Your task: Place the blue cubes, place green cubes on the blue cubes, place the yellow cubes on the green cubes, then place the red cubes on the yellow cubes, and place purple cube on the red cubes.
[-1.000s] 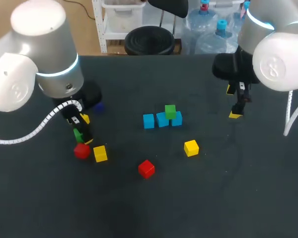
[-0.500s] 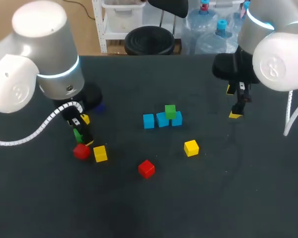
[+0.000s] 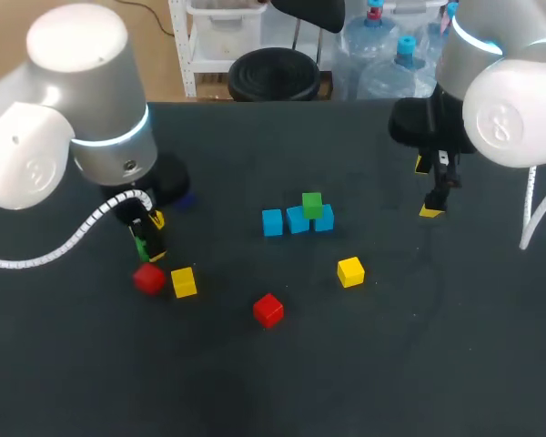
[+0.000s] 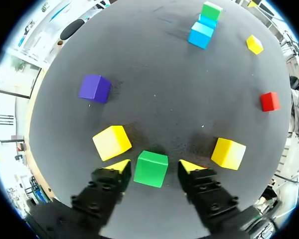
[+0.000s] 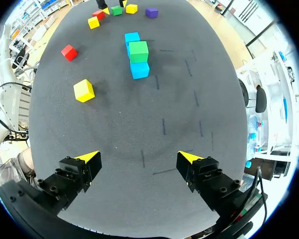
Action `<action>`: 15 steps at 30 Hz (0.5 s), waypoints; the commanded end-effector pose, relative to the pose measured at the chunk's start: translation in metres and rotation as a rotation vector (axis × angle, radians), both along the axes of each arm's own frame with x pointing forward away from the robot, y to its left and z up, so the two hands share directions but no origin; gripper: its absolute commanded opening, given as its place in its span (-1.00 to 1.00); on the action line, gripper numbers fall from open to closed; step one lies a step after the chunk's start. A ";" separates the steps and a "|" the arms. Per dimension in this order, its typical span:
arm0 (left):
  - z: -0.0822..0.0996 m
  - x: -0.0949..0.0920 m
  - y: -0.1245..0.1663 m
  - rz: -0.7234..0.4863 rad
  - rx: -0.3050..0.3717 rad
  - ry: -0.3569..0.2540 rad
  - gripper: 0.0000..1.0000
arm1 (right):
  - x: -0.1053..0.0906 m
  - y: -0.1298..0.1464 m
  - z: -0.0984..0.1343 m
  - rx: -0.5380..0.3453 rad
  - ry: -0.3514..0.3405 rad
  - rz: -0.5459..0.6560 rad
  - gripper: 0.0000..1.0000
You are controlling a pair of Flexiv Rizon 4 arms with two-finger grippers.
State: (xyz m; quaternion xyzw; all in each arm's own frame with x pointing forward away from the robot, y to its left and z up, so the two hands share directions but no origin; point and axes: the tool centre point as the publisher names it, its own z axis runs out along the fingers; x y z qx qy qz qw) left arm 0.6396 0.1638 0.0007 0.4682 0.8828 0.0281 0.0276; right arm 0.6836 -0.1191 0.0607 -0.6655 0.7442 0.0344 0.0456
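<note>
My left gripper (image 3: 146,238) (image 4: 153,167) is low over the table's left side, open, with a green cube (image 4: 150,169) (image 3: 143,246) between its yellow tips; narrow gaps show on both sides. A yellow cube (image 4: 111,142) lies beside one finger and another yellow cube (image 4: 228,153) (image 3: 184,281) beside the other. A red cube (image 3: 148,278) sits just in front. Three blue cubes (image 3: 298,219) form a row mid-table, a green cube (image 3: 312,205) (image 5: 138,51) on top. My right gripper (image 3: 429,189) (image 5: 139,159) hangs open and empty at the back right.
A purple cube (image 4: 94,88) (image 3: 180,196) lies behind my left arm, partly hidden in the head view. A second red cube (image 3: 268,310) and a third yellow cube (image 3: 350,271) lie loose in front of the blue row.
My left gripper's fingers have drawn in towards the green cube, and the left arm has shifted slightly. The right arm and the cubes have not moved.
</note>
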 end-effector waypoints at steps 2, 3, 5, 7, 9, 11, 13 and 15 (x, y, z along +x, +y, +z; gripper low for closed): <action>0.001 -0.001 -0.001 -0.002 0.007 0.000 -1.00 | 0.000 -0.001 0.000 0.002 -0.001 0.000 1.00; 0.002 -0.001 -0.003 -0.003 0.008 -0.001 -1.00 | 0.000 -0.001 0.000 0.002 -0.001 0.000 1.00; 0.005 -0.001 -0.005 -0.008 0.005 -0.008 -1.00 | 0.000 -0.001 0.000 0.002 -0.001 0.000 1.00; 0.011 -0.002 -0.010 -0.026 0.003 -0.024 -1.00 | 0.000 -0.001 0.000 0.002 -0.001 0.000 1.00; 0.018 -0.003 -0.014 -0.041 -0.009 -0.041 -1.00 | 0.000 -0.001 0.000 0.002 -0.001 0.000 1.00; 0.025 -0.005 -0.017 -0.051 -0.024 -0.060 -1.00 | 0.000 -0.001 0.000 0.002 -0.001 0.000 1.00; 0.037 -0.009 -0.022 -0.063 -0.038 -0.091 -1.00 | 0.000 -0.001 0.000 0.002 -0.001 0.000 1.00; 0.049 -0.011 -0.026 -0.072 -0.036 -0.114 -1.00 | 0.000 -0.001 0.000 0.002 -0.001 0.000 1.00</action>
